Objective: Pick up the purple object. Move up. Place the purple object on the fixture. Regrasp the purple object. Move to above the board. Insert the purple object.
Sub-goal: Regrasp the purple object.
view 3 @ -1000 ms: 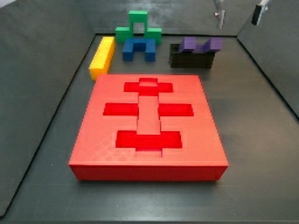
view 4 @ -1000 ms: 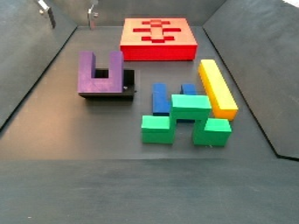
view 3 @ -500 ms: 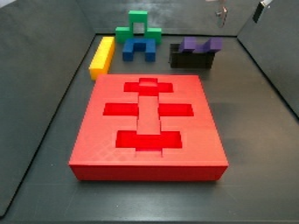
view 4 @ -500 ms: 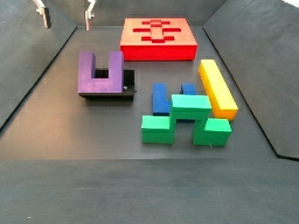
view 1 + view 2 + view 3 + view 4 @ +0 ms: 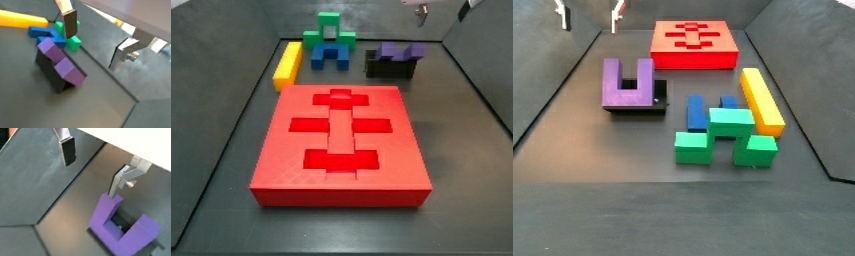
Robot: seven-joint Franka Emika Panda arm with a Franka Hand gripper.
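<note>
Claw (image 5: 95, 167): silver plate fingers (image 5: 66, 149) with dark pads spread wide apart, nothing between them, touching nothing. In a side view the claw (image 5: 589, 14) hangs high above the table (image 5: 593, 150), clear of every piece.

Near to far, as seen in the side view with the board nearest:
- The board (image 5: 341, 145): large flat red slab, matte, with darker red cross-shaped recesses joined by a central slot. Lies flat on the dark grey table.
- Yellow bar (image 5: 289, 63): long, smooth, lying flat near the board's far left corner.
- The purple object (image 5: 401, 50): U-shaped plastic block, two thick prongs joined by a base. It rests on the fixture (image 5: 390, 67), a small black boxy holder, beyond the board's far right corner. In a wrist view the purple object (image 5: 123, 227) sits below the open fingers, apart from them.
- Blue arch block (image 5: 331, 53) and green blocks (image 5: 330, 30): separate pieces, one behind the other, near the far wall.
</note>
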